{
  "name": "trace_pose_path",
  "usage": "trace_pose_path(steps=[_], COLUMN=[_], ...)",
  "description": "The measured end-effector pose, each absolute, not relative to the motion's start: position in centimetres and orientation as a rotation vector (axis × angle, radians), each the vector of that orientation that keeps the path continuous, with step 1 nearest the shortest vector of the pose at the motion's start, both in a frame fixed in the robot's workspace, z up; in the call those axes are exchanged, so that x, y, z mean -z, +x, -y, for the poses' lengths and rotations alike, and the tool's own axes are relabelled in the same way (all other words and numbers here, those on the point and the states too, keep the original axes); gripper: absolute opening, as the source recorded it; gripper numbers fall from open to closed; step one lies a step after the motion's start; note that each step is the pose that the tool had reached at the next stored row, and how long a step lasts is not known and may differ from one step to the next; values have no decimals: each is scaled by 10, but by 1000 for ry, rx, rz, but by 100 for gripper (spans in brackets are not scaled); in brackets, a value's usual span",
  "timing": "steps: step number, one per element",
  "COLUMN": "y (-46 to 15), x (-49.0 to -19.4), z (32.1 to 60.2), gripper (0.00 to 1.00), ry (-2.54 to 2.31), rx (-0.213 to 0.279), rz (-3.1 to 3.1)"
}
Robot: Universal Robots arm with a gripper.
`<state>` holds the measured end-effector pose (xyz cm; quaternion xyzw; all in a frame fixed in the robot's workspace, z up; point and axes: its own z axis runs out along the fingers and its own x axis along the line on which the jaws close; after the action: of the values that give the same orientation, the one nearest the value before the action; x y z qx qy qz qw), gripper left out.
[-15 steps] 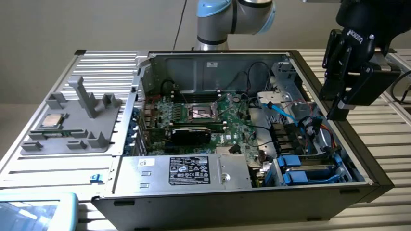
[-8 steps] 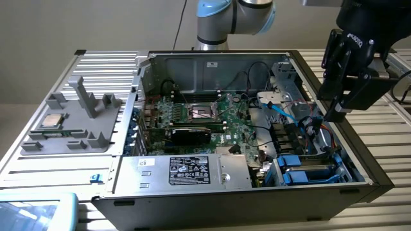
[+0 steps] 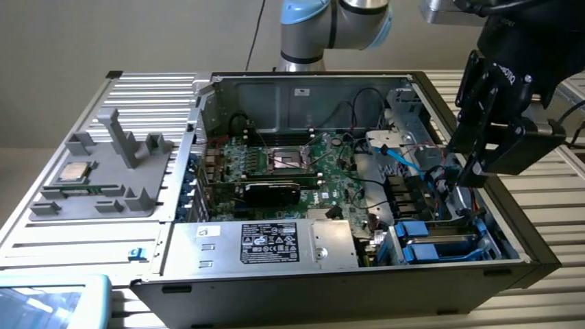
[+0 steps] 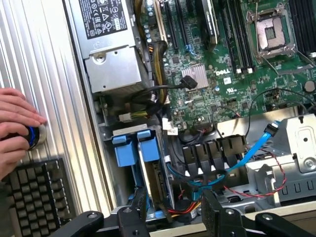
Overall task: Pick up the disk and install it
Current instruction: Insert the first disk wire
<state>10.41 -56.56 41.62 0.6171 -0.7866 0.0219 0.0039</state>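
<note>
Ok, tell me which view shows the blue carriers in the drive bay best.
The wrist view: the blue carriers are near, both handles distinct. The exterior view shows them farther off, in a corner of the case.

Gripper (image 3: 473, 177) over disk (image 3: 437, 241) in PC case (image 3: 320, 288), ext. view's rt.

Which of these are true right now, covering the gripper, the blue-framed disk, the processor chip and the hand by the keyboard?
1. The robot's black gripper is open and holds nothing. True.
2. The flat grey disk in its bright blue plastic carrier lies on the grey plastic tray. False: it sits in the drive bay of the open black computer case.
3. The small square silver processor chip sits inside the case. False: it lies on the tray.
4. A person's hand is near the black keyboard. True.
</note>
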Motion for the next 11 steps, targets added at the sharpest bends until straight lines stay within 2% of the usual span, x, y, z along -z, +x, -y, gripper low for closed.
trace_pose_path(steps=[6, 11], y=[104, 104], x=[-408, -402], z=[588, 591], gripper=[56, 56], ry=[1945, 1997], rx=[-33, -7], rz=[2480, 2455])
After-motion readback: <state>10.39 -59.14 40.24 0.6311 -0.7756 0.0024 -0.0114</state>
